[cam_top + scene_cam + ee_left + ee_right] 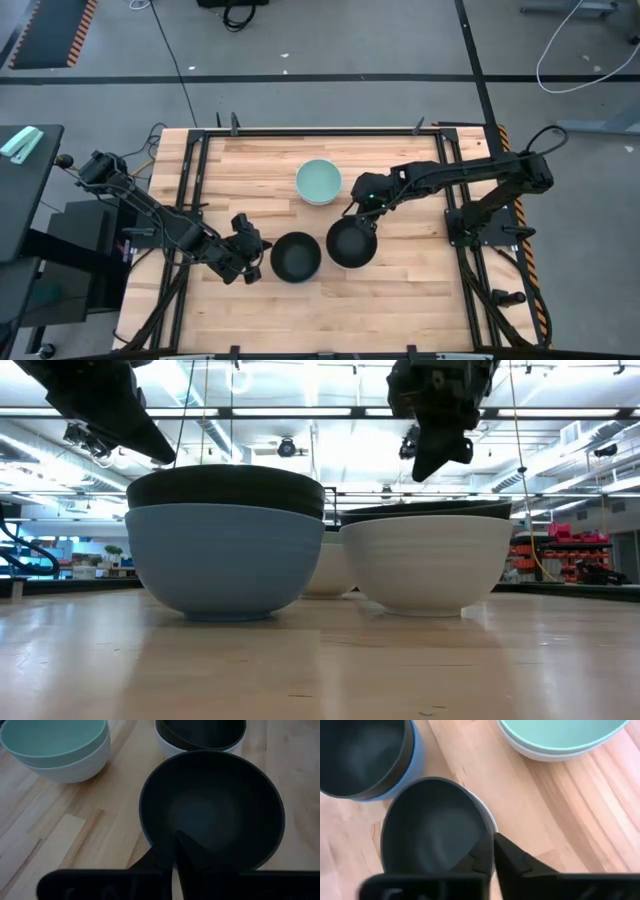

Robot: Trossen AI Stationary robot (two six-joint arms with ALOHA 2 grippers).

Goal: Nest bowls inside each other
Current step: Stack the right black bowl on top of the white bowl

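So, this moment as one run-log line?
black-in-blue | black-in-white | mint-in-white | left gripper at black-in-blue rim | right gripper shut above black-in-white

The left arm is stretched from the desk's left edge toward the near middle, bent low at the elbow. Its gripper is held near the front of the desk, fingers brought close together, just above the rim of a black bowl.

The right arm is reached in from the right edge, folded at the elbow, forearm angled toward the centre. Its gripper is pointed down, and its fingers are drawn together above another black bowl.
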